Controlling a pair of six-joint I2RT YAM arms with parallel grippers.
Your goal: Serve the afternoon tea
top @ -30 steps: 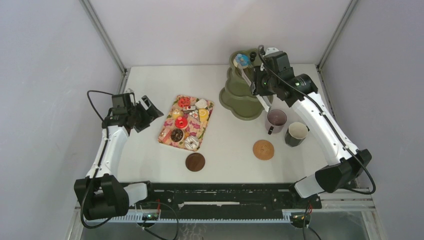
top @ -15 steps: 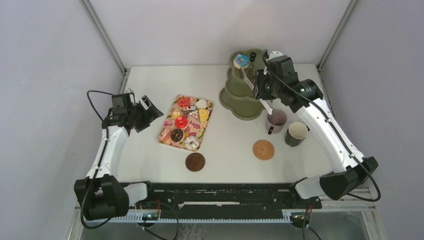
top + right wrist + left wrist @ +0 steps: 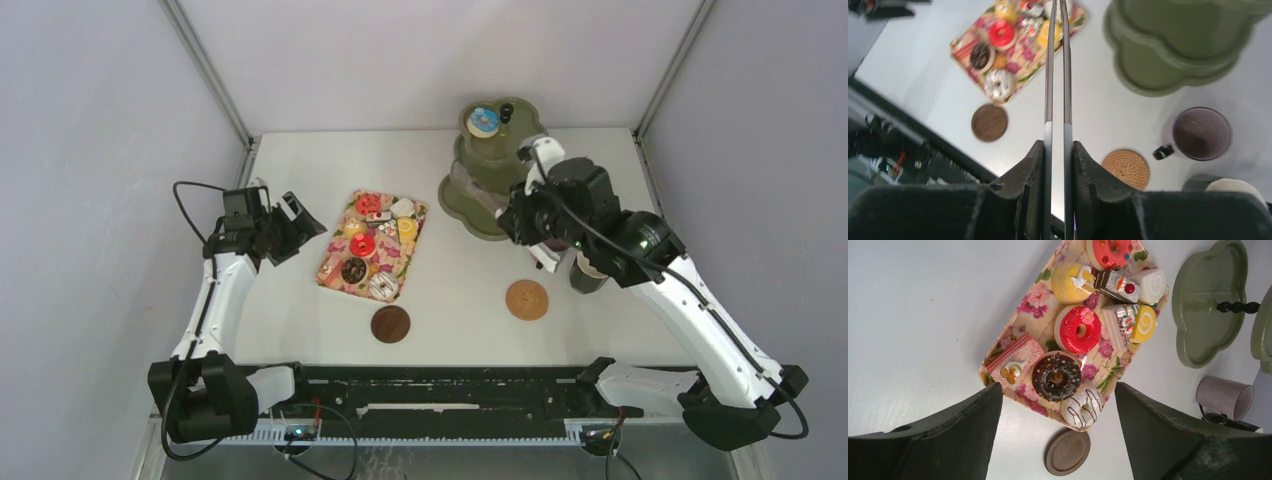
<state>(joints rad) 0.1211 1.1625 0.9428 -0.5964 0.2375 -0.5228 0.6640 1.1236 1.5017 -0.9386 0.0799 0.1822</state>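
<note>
The right gripper (image 3: 1058,150) is clamped tight on the tongs (image 3: 1049,75) above the counter (image 3: 1088,100), near the mauve mug (image 3: 1200,134). The left gripper (image 3: 1058,390) hangs wide open and empty.

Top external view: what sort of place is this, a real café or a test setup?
Most likely a lab test cell: a white table boxed in by plain grey walls, with toy pastries on a floral tray and a green tiered stand.

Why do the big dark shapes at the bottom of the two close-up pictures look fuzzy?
Left wrist view: the left claw sits nearest the lens, soft-edged, while the pastries are sharp. Right wrist view: likewise the right claw, gripping the tongs.
</note>
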